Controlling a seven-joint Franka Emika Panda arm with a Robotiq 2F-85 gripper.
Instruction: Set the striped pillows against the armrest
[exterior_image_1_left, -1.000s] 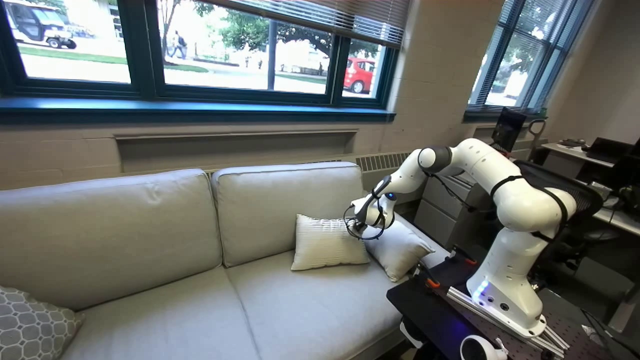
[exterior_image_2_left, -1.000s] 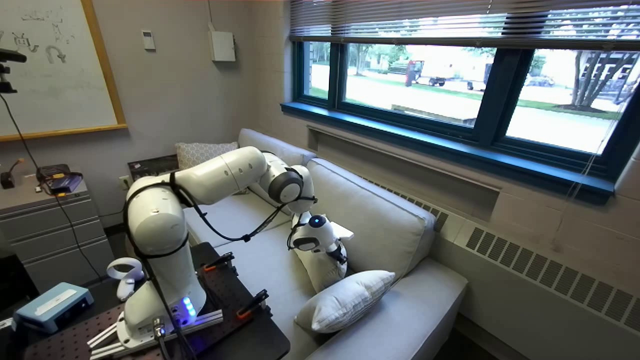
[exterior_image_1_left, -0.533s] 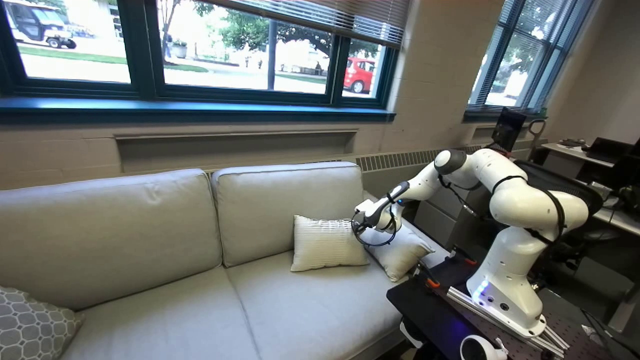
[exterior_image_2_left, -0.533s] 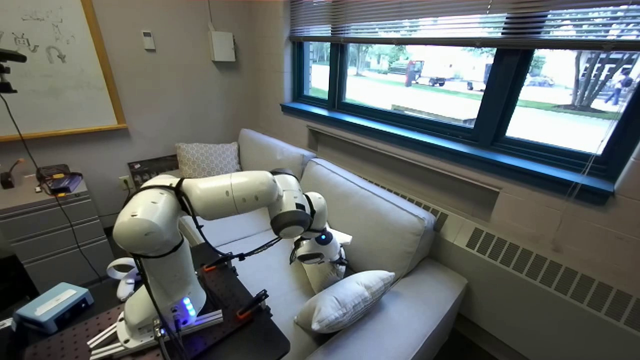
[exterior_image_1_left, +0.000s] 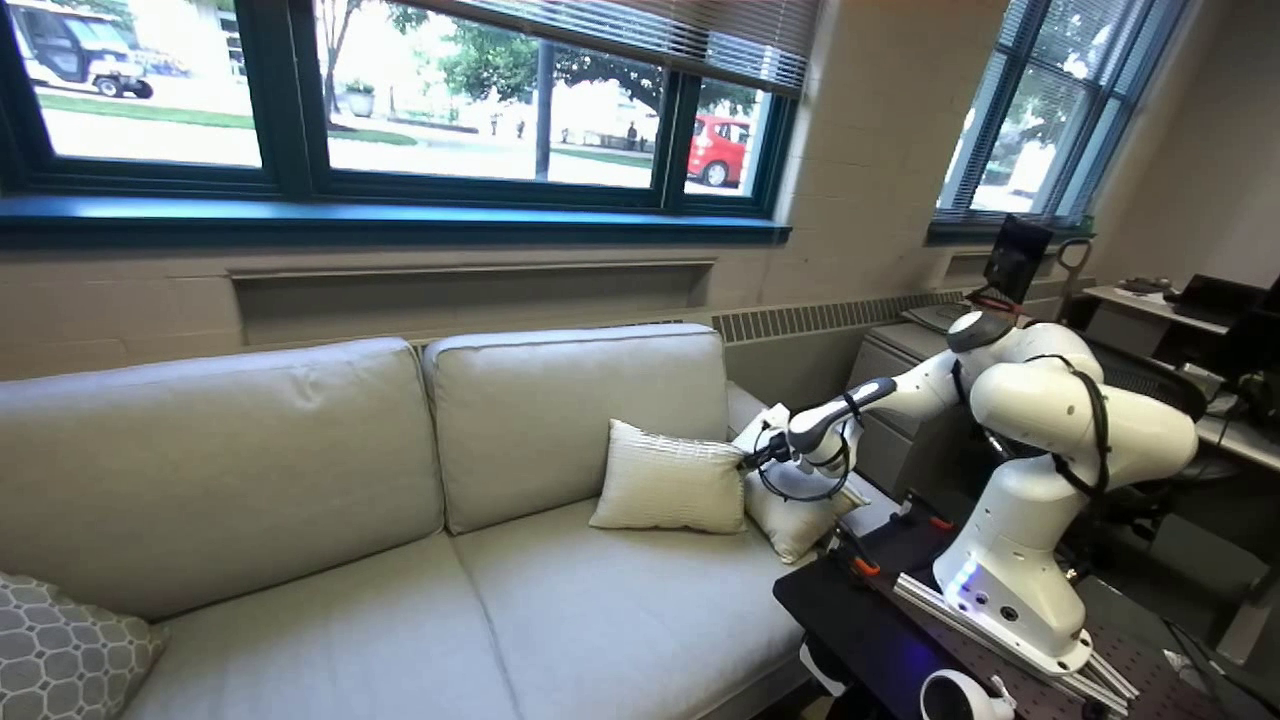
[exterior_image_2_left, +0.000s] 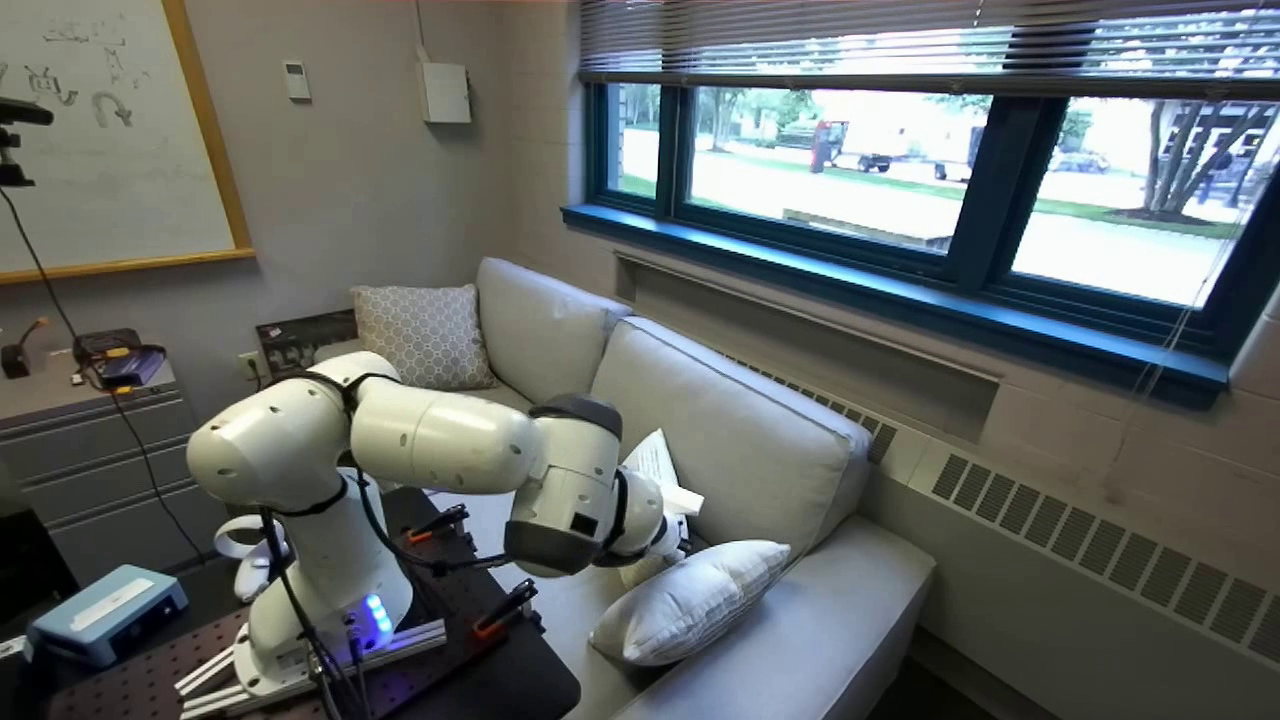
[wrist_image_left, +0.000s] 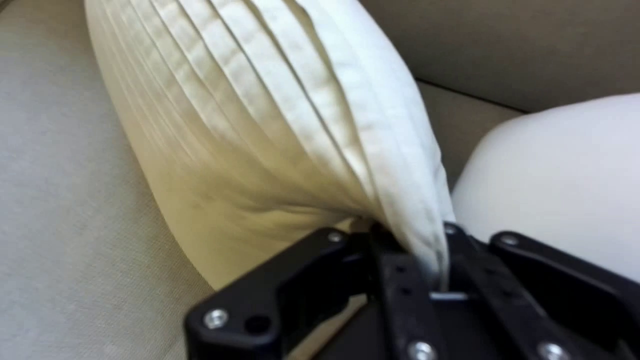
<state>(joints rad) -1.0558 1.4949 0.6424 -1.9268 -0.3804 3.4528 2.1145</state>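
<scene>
One striped pillow (exterior_image_1_left: 668, 482) stands on the seat, slightly tilted, its far top corner raised. My gripper (wrist_image_left: 415, 234) is shut on the pinched corner of this striped pillow (wrist_image_left: 250, 115), fabric bunched between its fingers. In an exterior view the gripper (exterior_image_1_left: 757, 460) sits at the pillow's upper corner on the armrest side. The other striped pillow (exterior_image_2_left: 695, 605) leans beside the padded armrest (exterior_image_2_left: 850, 590). A pale rounded form at the right of the wrist view appears to be that second pillow (wrist_image_left: 555, 175). My arm hides most of the held pillow (exterior_image_2_left: 652, 460) in the other exterior view.
The backrest cushion (exterior_image_1_left: 580, 420) rises behind the held pillow. A grey patterned cushion (exterior_image_2_left: 425, 335) rests at the sofa's far end. My base stands on a dark table (exterior_image_1_left: 850, 610) against the sofa's front, with orange-tipped clamps (exterior_image_2_left: 505, 610) along its edge.
My gripper has drawn back toward the armrest, pulling the held pillow a little that way and lifting its far top corner. The second pillow stays in place.
</scene>
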